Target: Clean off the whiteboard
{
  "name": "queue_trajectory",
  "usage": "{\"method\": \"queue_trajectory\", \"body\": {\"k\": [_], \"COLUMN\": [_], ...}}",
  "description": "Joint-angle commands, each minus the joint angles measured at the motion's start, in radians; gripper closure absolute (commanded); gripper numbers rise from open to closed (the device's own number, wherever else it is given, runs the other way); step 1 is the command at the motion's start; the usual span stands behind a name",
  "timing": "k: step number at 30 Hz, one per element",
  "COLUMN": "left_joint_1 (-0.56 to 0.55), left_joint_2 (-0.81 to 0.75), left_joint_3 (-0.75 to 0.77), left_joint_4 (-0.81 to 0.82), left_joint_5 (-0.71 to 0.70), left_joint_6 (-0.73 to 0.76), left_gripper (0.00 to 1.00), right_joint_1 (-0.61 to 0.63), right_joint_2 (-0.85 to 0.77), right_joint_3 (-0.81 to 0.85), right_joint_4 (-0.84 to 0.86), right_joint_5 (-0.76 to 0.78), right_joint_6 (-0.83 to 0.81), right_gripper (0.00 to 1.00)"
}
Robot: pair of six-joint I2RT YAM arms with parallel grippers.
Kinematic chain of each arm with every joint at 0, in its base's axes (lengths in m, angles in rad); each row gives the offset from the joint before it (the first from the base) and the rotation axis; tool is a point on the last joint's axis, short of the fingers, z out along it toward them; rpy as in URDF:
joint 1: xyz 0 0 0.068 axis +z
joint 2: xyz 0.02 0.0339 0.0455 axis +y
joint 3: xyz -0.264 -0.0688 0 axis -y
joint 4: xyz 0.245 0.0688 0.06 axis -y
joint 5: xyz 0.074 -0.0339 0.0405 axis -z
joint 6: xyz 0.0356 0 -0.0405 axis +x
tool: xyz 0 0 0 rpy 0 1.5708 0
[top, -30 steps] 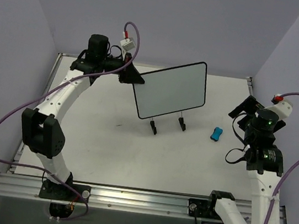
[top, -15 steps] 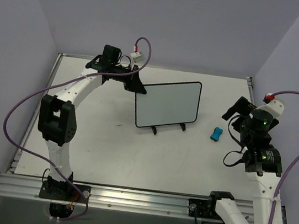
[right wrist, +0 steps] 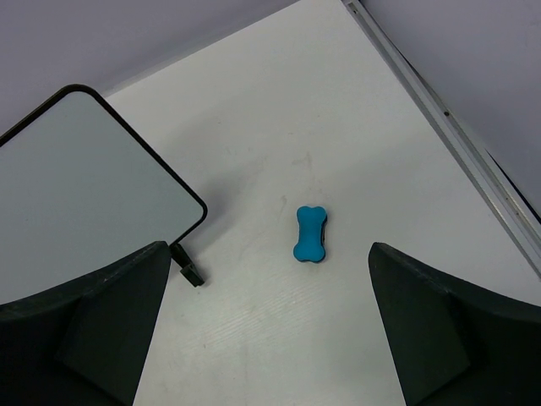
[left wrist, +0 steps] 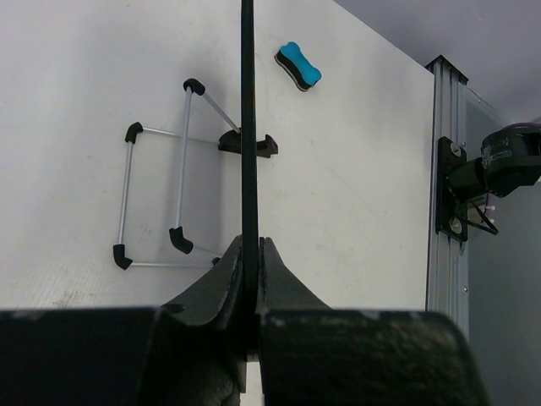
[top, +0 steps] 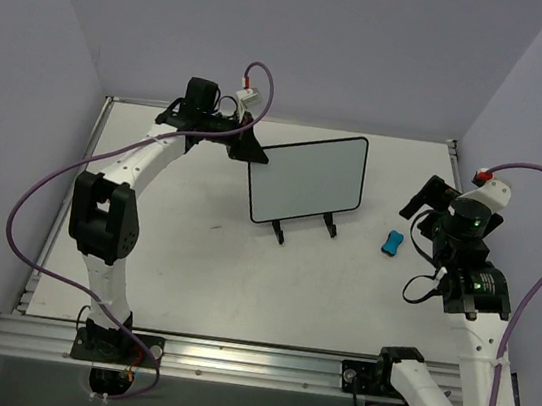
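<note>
Whiteboard (top: pixel 309 180) stands upright at its wire stand (left wrist: pixel 156 199) mid-table, with the left gripper (left wrist: pixel 250 254) clamped on its edge. Right gripper (right wrist: pixel 266 288) is spread wide and empty, above the blue eraser (right wrist: pixel 310 234). Visible face bears no marks. Erasing appears complete; only release is judged outstanding.
</note>
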Motion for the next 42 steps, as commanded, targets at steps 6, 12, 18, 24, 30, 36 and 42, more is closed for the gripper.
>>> {"method": "queue_trajectory", "body": {"k": [6,12,18,24,30,36,42], "left_joint_1": [-0.002,-0.001,0.001,0.013,0.039,0.039,0.038], "left_joint_2": [-0.007,0.017,0.031,0.027,0.059,0.070,0.071], "left_joint_3": [-0.024,-0.049,-0.055,-0.088,-0.096,-0.065,-0.044], "left_joint_4": [0.092,0.132,0.155,0.211,0.197,0.138,0.089], "left_joint_5": [0.106,0.108,0.099,0.120,0.134,0.114,0.099], "left_joint_6": [0.003,-0.012,-0.021,-0.043,-0.038,0.000,0.035], "left_gripper": [0.98,0.98,0.98,0.98,0.98,0.82,0.58], "right_joint_1": [0.035,0.045,0.058,0.061,0.062,0.065,0.067], "right_joint_2": [-0.002,0.004,-0.001,-0.001,-0.008,-0.016,-0.012], "right_joint_3": [0.005,0.007,0.005,-0.002,-0.008,-0.013,-0.013], "right_joint_4": [0.001,0.000,0.001,0.006,0.011,0.012,0.015], "right_joint_5": [0.058,0.060,0.071,0.074,0.071,0.069,0.068], "right_joint_6": [-0.021,-0.027,-0.032,-0.034,-0.035,-0.038,-0.038], "right_gripper": [0.00,0.00,0.00,0.00,0.00,0.00,0.00]}}
